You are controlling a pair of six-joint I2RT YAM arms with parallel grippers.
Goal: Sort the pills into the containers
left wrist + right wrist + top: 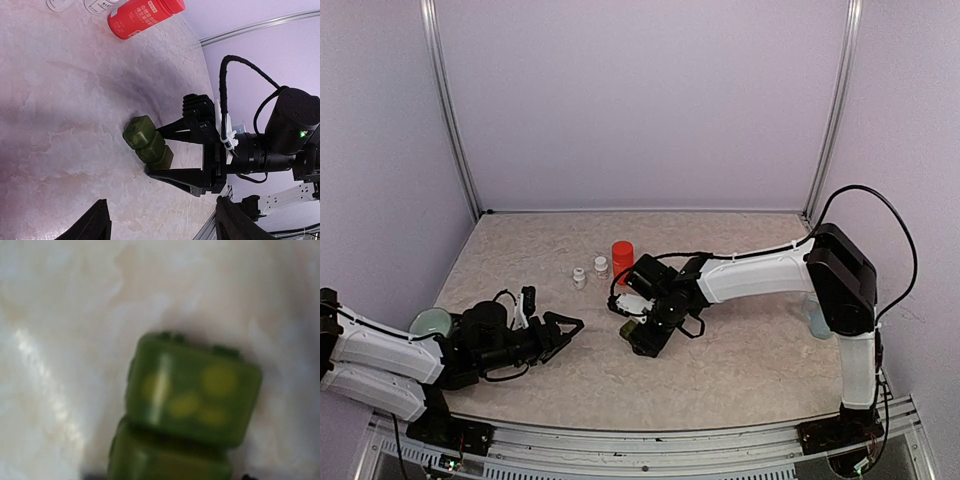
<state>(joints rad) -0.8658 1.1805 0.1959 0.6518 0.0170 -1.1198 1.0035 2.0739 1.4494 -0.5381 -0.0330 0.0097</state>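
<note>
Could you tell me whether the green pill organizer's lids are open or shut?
Shut: the pill organizer shows three closed blocks, no lid raised.

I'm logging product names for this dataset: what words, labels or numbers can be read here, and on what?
Red bottle: white print on its side, too blurred to read.
Small white bottles: labels too small to read.
Green pill container: no text visible.

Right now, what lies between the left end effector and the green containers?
Only bare tabletop. In the top view nothing sits between the left end effector and the containers, and the left wrist view agrees.
</note>
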